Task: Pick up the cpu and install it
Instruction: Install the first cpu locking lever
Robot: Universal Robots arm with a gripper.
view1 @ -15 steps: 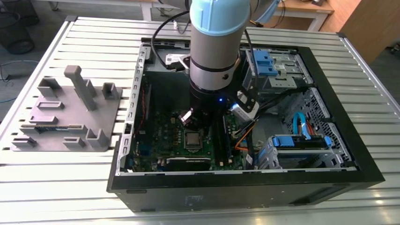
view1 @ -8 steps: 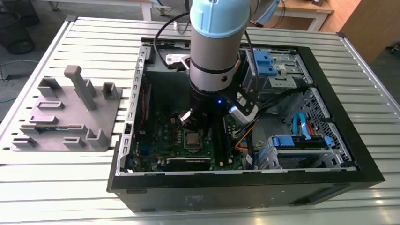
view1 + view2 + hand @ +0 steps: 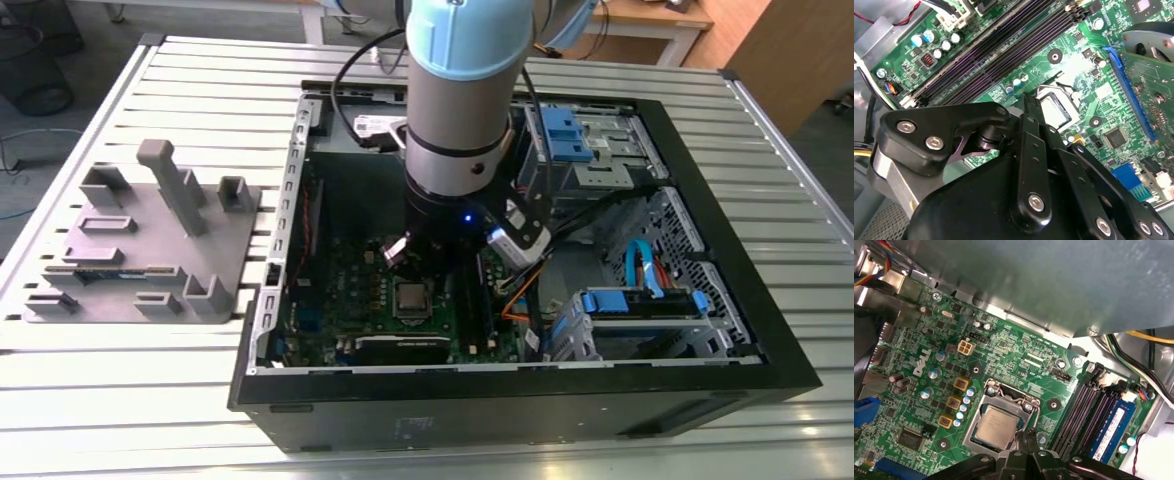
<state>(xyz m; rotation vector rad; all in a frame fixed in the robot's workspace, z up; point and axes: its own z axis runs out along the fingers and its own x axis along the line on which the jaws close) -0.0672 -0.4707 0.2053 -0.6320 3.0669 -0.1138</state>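
The claw hovers pinched narrow and empty just above the cpu in its socket; pressing down could bend pins

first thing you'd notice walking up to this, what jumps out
The big pale-blue robot arm plunging straight down into an open black computer case on a slatted metal table. Under it lies the green motherboard, and in the first wrist view the silvery cpu sits in its socket frame right by the gripper. On the exterior view's left stands a grey plastic block with upright posts.
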